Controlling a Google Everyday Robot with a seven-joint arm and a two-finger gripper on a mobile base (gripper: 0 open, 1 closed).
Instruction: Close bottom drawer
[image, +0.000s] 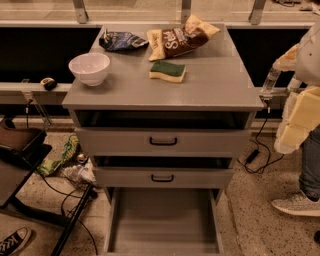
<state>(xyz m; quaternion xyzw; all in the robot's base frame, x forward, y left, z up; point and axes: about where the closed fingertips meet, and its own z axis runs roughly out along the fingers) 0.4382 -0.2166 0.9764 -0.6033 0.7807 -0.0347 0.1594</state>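
Observation:
The grey cabinet (162, 95) has three drawers. The bottom drawer (162, 220) is pulled far out, and its long flat grey tray is empty. Its front and handle are cut off by the lower edge of the view. The middle drawer (162, 177) and the top drawer (163, 141), both with black handles, stand slightly out with dark gaps above them. My gripper (295, 120), cream and white, hangs at the far right, beside the cabinet's right edge at top-drawer height. It touches nothing and is well away from the bottom drawer.
On the cabinet top lie a white bowl (89, 68), a green-and-yellow sponge (168, 71), a brown chip bag (182, 37) and a dark blue bag (121, 40). A person's leg and shoe (297, 202) stand at the right. Cables, litter (65, 160) and a black stand (20, 170) are at the left.

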